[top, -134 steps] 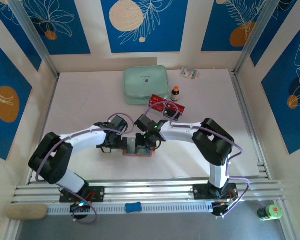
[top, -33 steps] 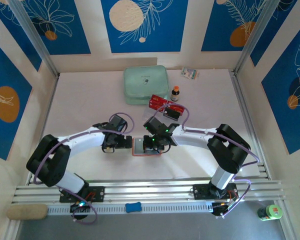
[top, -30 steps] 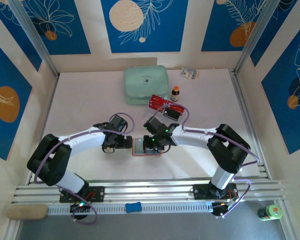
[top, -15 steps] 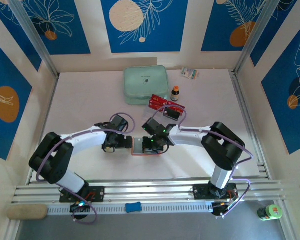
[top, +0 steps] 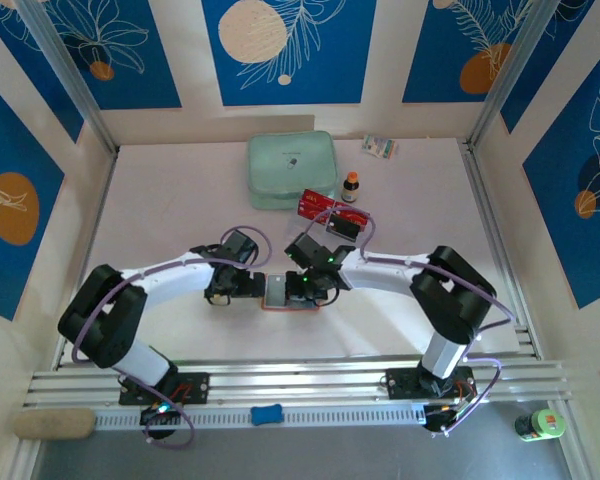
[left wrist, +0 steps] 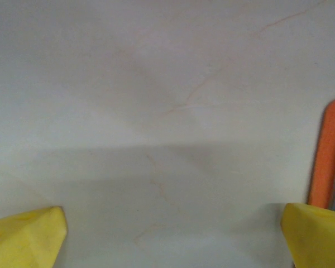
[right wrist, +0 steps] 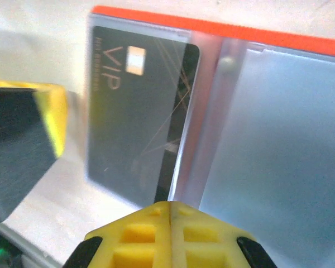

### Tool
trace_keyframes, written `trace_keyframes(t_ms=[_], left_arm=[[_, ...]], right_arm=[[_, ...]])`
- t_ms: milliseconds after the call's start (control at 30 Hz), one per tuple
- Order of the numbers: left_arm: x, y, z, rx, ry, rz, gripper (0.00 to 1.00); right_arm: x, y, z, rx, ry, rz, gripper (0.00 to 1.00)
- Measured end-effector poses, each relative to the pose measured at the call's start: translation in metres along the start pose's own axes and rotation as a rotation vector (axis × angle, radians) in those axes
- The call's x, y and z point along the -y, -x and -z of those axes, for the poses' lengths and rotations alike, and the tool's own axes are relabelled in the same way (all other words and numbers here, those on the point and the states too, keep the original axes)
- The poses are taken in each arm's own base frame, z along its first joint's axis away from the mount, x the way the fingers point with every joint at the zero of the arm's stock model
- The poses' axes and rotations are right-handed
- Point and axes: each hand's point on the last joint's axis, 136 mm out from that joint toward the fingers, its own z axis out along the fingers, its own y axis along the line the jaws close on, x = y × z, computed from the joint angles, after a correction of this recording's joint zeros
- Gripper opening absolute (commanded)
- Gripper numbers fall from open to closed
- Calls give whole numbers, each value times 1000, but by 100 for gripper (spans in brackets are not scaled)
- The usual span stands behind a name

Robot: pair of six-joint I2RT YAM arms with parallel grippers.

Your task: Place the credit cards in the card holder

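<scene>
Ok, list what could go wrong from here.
1. The left gripper is open beside the card holder, not clamping it, so a push from the shut right gripper may slide it.
2. The black card looks only partly tucked in and could buckle or slip out.

A robot lab booth — blue printed wall panels, aluminium rails, white table.

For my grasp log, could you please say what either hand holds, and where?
The left hand is open beside the card holder, the right hand shut on its edge, holding it.
</scene>
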Motion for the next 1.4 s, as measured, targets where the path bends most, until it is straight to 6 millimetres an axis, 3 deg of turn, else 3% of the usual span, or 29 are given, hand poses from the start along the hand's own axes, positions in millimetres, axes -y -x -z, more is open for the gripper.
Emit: trace_keyframes(t_ms=[167,267,433,733,1000,1400], left_arm=[[7,5,12,28,-47,2,100],[14,13,26,74,-92,5,100],[28,29,46,157,-172,19,100],[50,46,53,215,-288,64,100],[65,48,49,218,-380,81,100],[88,46,34,177,-497,93,100]], right_arm=[[-7,13,38,91,38,5,0],[5,16,47,116,33,-18,0],[32,6,37,86,-17,-56,0],[42,2,14,54,-43,-63,0],[62,-13,3,27,-71,-74,0],[58,-7,-1,46,-14,-78,0]])
